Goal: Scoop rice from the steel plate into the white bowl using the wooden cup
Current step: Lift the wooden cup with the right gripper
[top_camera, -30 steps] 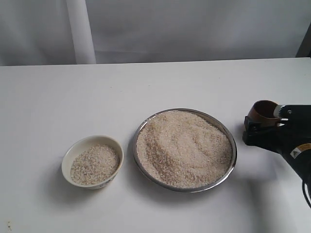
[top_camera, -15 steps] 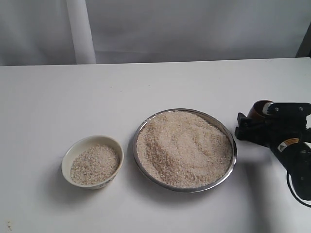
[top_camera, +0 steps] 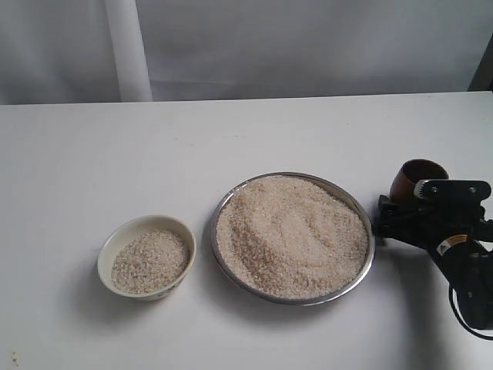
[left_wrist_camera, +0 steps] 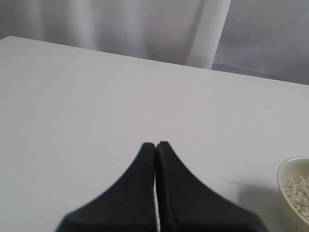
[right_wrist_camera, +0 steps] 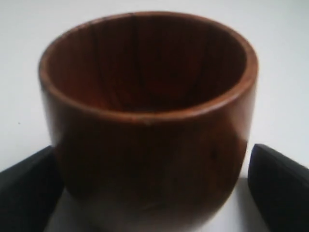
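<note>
The white table carries everything. At its middle sits the steel plate, heaped with rice almost to the rim. That is the first risk: a cup pushed in steeply or fast would likely shove grains over the low edge onto the table. The white bowl, already holding some rice, stands on the far side of the plate from the working arm. Each load must therefore cross the whole plate, and a tilt or jerk on the way could scatter grains short of the bowl. The wooden cup stands upright and empty on the table just beside the plate's right rim. Its glossy, rounded wall looks slippery. If the jaws close off-centre or low on the curve, the cup may well squirt out, tip, or knock against the plate. The right pincer is spread to its widest and straddles the cup. One finger lies against or nearly against the wood, and a sliver of table shows between the cup and the other, so nothing is gripped yet. The left pincer has its jaws pressed together on nothing, hanging over bare table near the bowl.
</note>
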Controlling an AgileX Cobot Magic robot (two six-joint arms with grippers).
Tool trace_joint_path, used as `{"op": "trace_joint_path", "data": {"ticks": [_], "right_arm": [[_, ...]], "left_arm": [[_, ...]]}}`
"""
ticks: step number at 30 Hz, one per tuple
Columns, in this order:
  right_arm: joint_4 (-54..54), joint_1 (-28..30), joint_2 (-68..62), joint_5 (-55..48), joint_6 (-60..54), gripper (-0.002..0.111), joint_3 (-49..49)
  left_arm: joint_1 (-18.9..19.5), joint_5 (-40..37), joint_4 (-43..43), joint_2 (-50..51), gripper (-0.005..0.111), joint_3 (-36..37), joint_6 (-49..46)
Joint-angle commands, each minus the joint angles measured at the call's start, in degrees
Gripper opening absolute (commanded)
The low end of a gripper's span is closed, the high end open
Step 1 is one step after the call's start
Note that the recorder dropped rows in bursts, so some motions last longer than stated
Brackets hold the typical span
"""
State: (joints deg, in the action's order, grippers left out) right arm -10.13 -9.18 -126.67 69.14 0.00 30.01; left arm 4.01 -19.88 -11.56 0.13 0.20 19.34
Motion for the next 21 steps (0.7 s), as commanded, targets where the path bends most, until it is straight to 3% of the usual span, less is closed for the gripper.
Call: {"op": "trace_joint_path", "data": {"ticks": [1, 21], "right_arm": [[-0.14, 0.22, -0.69, 0.82, 0.38, 0.092, 0.12], [0.49, 0.22, -1.06, 0.82, 0.50, 0.089, 6.12]], "left_arm": [[0.00, 0.45, 0.30, -0.13, 0.000, -0.20, 0.11], [0.00, 0.45, 0.30, -0.13, 0.000, -0.20, 0.11]]}}
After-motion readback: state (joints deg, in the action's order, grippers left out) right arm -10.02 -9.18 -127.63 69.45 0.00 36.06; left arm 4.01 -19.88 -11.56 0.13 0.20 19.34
